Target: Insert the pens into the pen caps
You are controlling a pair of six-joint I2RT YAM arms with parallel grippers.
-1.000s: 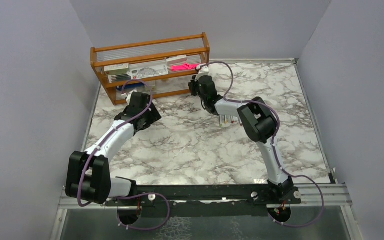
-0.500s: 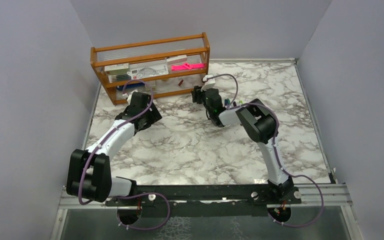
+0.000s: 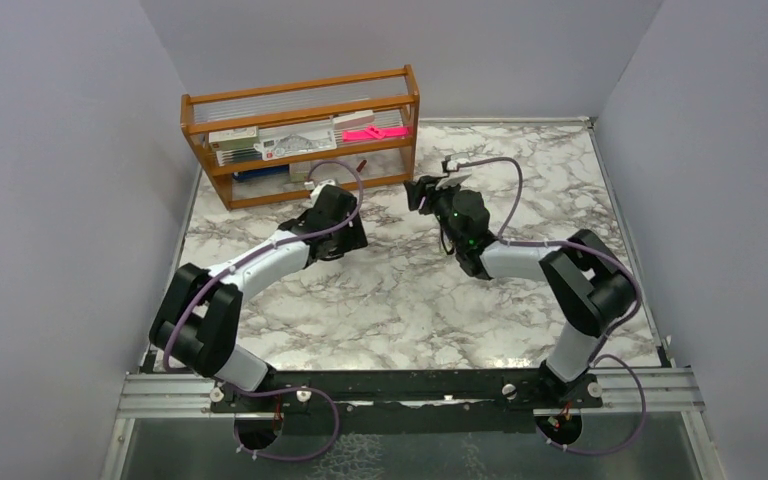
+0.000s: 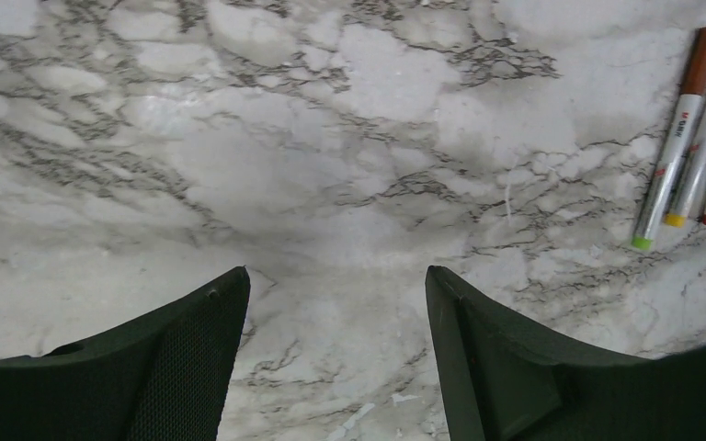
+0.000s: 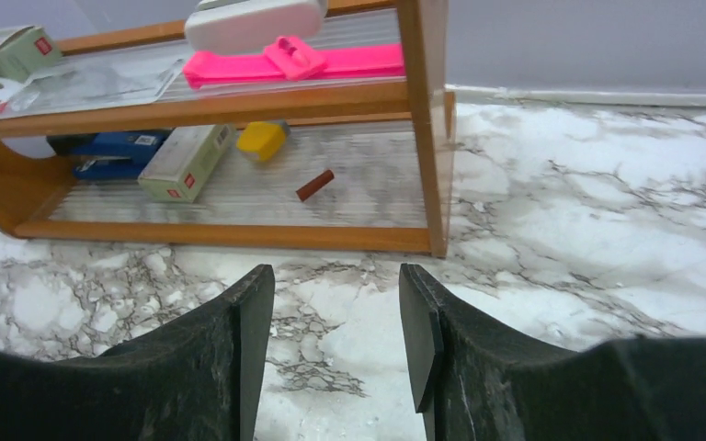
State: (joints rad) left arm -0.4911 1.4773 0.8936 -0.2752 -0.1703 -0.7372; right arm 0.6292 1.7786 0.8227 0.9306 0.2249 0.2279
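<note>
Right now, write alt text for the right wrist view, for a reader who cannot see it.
The open right gripper hovers over a marble table, facing a wooden shelf rack. On its lower shelf a dark red pen cap lies near a yellow block and a green box; a pink plastic item sits above.

pens cut by right edge — count unclear, rack cropped left

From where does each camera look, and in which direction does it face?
Top external: above, behind the bases, looking down at the table; left arm and right arm visible.
Left wrist: faces down at the pens; open left gripper below.
Right wrist: faces the wooden rack holding a dark red cap; open right gripper below.
Shared: top and right wrist show the rack.
</note>
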